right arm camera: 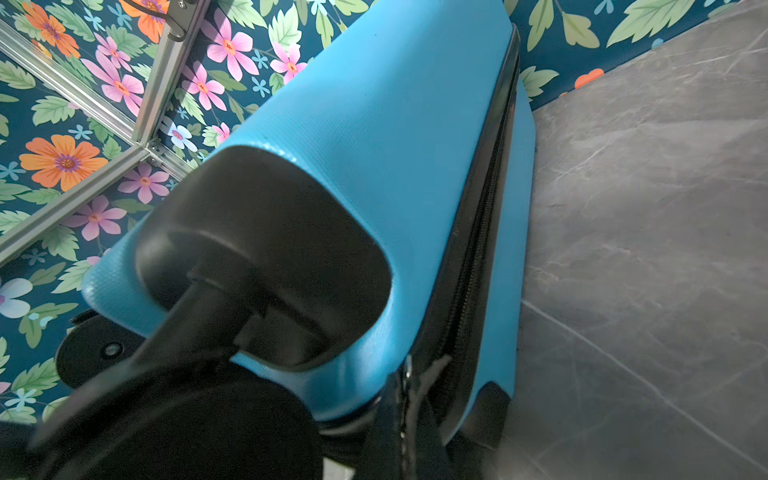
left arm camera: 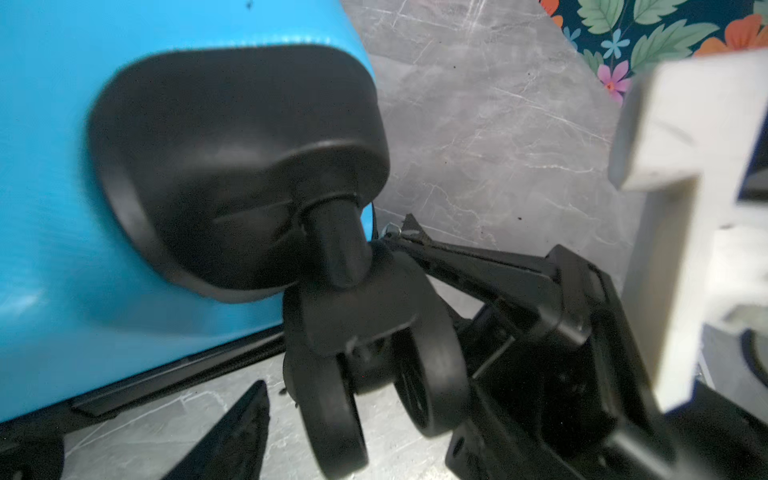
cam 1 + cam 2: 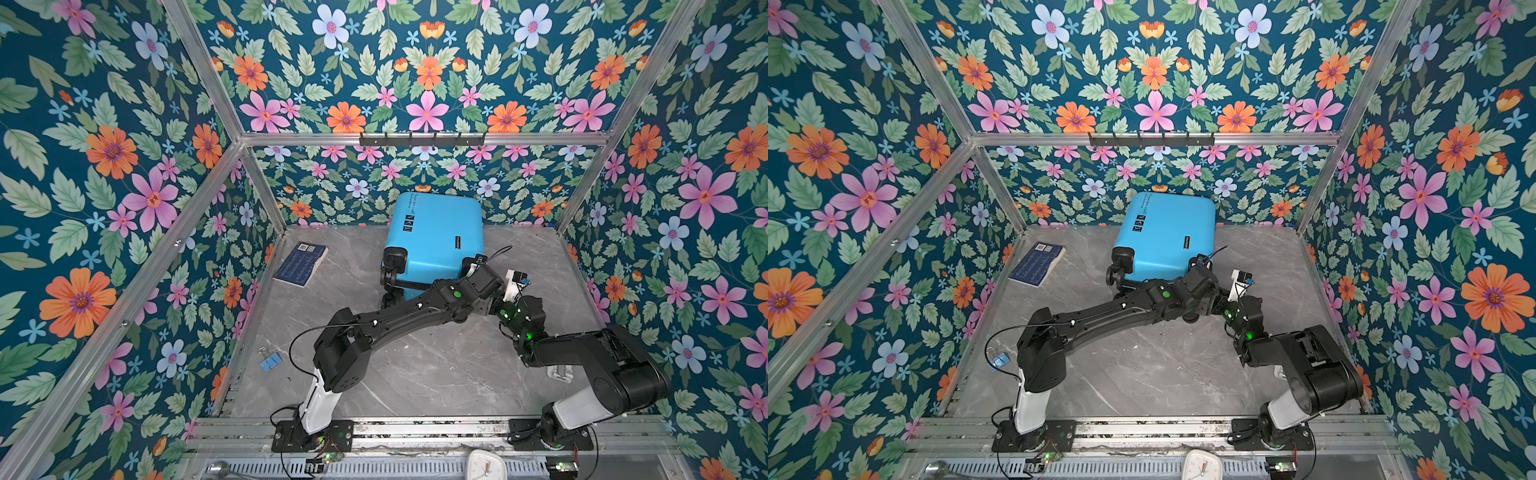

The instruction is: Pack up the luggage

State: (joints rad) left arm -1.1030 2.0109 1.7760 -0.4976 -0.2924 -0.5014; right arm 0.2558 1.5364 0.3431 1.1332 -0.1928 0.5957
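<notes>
Closest to the front, the grey marble table point(image 3: 415, 374) is wide and bare, with only some small blue metal paper clips point(image 3: 270, 361) off to the left and a small whitish-grey thing by the right arm. That leaves lots of room to pull things this way. Further in, the two arms meet very close together at the near right corner of the luggage point(image 3: 436, 237). It is a bright-blue hard suitcase, lying zipped up at the back of the table with its wheels toward the robot. The right gripper point(image 2: 405, 232) looks pinched together on the small metal zip pull point(image 2: 392, 228), just beside a black double wheel point(image 2: 374, 374). The left gripper point(image 2: 141, 436) has its fingers apart and holds nothing, low by the case's edge. The thin pull could slip out, or the case could slide with the tug, since nothing pins it down. The arms could also bump each other or the wheel. A dark-blue book point(image 3: 301, 264) lies at the left. The case's far end is close to the flowery back wall point(image 3: 415, 183), so there is little room there.
</notes>
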